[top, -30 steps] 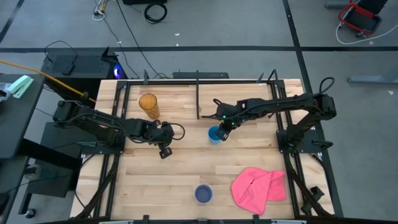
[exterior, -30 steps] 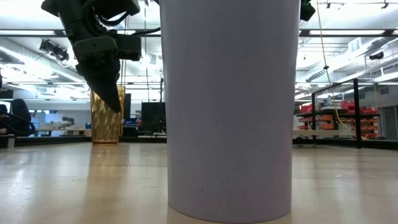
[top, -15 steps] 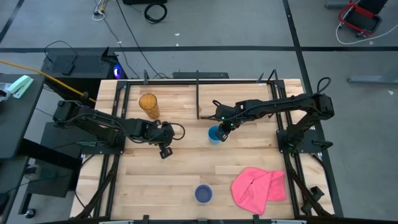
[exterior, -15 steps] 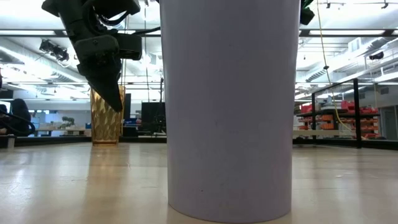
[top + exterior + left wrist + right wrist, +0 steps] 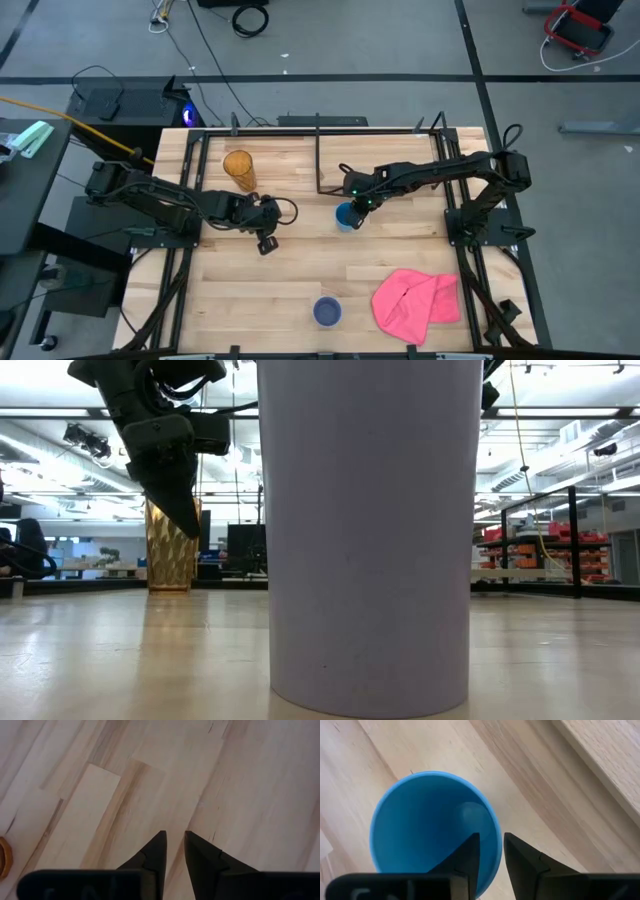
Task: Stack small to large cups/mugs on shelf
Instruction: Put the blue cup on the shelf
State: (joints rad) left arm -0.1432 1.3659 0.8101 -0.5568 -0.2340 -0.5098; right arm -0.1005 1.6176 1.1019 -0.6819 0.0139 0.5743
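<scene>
The short bright blue cup is upright near the table's middle, just before the shelf, and my right gripper is partly open around its rim. The tall amber ribbed tumbler stands on its base at the far left; it also shows in the low view. The lavender-blue cup stands near the front edge and fills the low view. My left gripper is partly open and empty, pointing down above bare wood between the tumbler and the lavender-blue cup. My right gripper has the blue cup's rim between its two fingers, one finger inside the cup and one outside. The fingers come from above, pointing down. The cup stays upright, mouth up; whether its base is on the table I cannot tell.
A crumpled pink cloth lies at the front right. Thin black rods and posts stand along the shelf at the far edge. Bare tabletop lies between the arms and the front edge.
My right arm's elbow has drawn a little toward the table's left, while its gripper stays on the blue cup at nearly the same spot.
</scene>
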